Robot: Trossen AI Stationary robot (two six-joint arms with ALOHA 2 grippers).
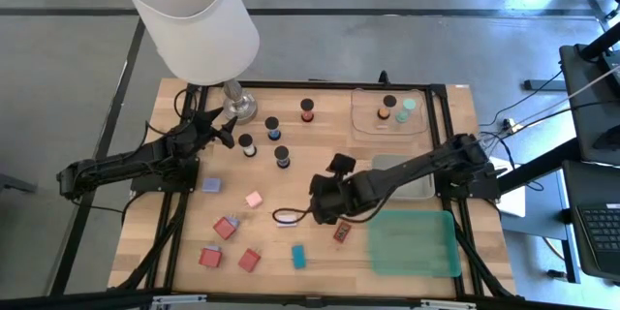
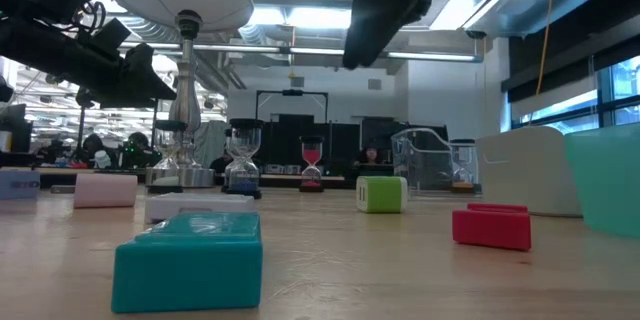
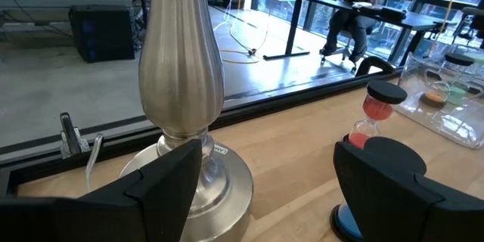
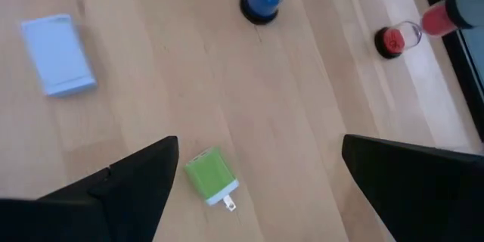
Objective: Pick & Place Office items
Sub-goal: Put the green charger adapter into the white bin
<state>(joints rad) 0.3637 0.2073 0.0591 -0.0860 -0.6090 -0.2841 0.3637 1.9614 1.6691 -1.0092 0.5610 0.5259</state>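
Near the middle of the bench, the right gripper (image 1: 327, 197) hovers with fingers spread wide and empty. A small green block (image 4: 209, 175) lies on the bare wood just beside its left-hand finger — a glossy plastic charger-like piece with metal prongs at one end, its long axis running slantwise to the fingers' gap. The left gripper (image 3: 266, 189), also open, waits by the lamp base (image 3: 227, 189) at the bench's far-left corner, much farther from the block.
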